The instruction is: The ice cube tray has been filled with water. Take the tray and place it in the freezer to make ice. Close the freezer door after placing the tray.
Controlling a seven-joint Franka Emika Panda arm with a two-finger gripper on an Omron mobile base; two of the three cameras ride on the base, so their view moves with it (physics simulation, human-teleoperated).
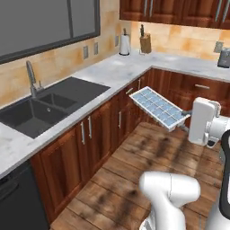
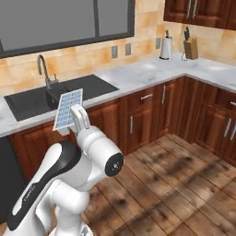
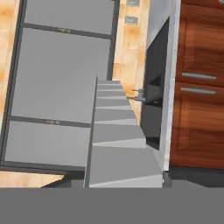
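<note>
We read no brand, label or writing anywhere: the ice cube tray (image 1: 157, 108) and the cabinet fronts are plain.

The tray is up in the air, clear of the surface (image 1: 112, 72), out over the wooden floor (image 1: 130, 175) in front of the brown cabinets (image 1: 90, 134). The claw (image 1: 185, 120) is clenched on the tray's right end, and the rest of the tray sticks out to the left. In the left base view the tray lies roughly flat, its pale blue water (image 1: 155, 105) showing across the cells; its left end stands near the cabinet fronts without touching them.

In the right base view the tray (image 2: 69, 109) appears above the arm, seen against the dark sink (image 2: 50, 99) and the surface edge.

The floor on the near and right sides is open. The sink (image 1: 49, 105) lies well to the left; a paper towel roll (image 1: 124, 45) and a knife block (image 1: 145, 42) stand at the far wall.
</note>
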